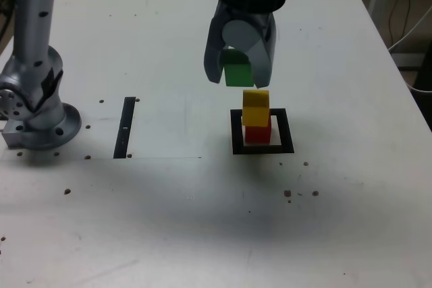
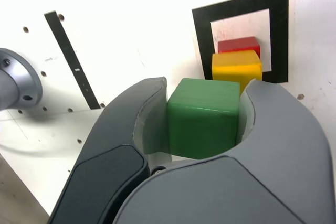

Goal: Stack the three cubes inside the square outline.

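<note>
Pincer [image 1: 239, 65] jaws are pinching a green cube [image 2: 203, 119] by two opposite faces, holding it up near a yellow cube [image 1: 256, 108], which is sitting on a red cube [image 1: 258, 131] within a thick black square outline [image 1: 287, 133] on the pale bench [image 1: 169, 220]. All three blocks are looking rigid, probably light, and unlikely to dent or crumble under a moderate squeeze. Their smooth faces could prove slippery, making the middle of two parallel sides the best place for a grip, with the underside left free for stacking. The green block is showing a soft sheen, slightly rounded edges and flat sides in the wrist view, while the yellow one is catching more light on its top. Curved grey fingers, matte outside and paler along their inner faces, are flanking the block. The bench is displaying a smooth, whitish surface dotted with dark holes, and a narrow black strip [image 1: 124, 127] is lying apart from the outline.
</note>
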Tool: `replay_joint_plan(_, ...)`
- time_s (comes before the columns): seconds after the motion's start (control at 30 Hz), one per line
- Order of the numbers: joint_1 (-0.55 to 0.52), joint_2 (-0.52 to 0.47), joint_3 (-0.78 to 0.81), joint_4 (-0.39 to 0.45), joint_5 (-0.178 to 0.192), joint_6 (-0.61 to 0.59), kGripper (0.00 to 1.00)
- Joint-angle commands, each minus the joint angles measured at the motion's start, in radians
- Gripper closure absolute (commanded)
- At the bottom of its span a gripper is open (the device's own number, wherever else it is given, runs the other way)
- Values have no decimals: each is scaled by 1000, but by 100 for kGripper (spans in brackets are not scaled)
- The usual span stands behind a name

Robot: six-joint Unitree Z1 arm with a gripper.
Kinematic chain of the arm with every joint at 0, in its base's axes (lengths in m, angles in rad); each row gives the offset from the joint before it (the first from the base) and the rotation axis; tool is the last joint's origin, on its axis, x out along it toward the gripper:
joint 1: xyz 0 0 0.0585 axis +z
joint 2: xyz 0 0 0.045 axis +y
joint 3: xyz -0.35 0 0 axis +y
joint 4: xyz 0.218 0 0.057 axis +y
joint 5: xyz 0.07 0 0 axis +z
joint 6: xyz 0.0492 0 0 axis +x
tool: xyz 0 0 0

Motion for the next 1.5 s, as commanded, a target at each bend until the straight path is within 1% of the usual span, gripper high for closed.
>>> replay_joint_plan(0.0,-1,6,3,-1,-5,-2,70)
replay_joint_plan(0.53,-1,32,-13,-2,-14,-3,70)
replay_joint_plan(0.73,10,67,-10,-10,-22,-3,65)
replay_joint_plan(0.87,15,75,-11,-14,-22,-2,64)
replay_joint_plan(1.07,15,77,-14,-31,-19,-2,64)
replay_joint_plan(1.3,15,80,0,-78,-18,5,64)
replay_joint_plan(1.4,15,81,11,-89,-18,5,60)
replay_joint_plan(1.47,17,84,19,-93,-19,5,53)
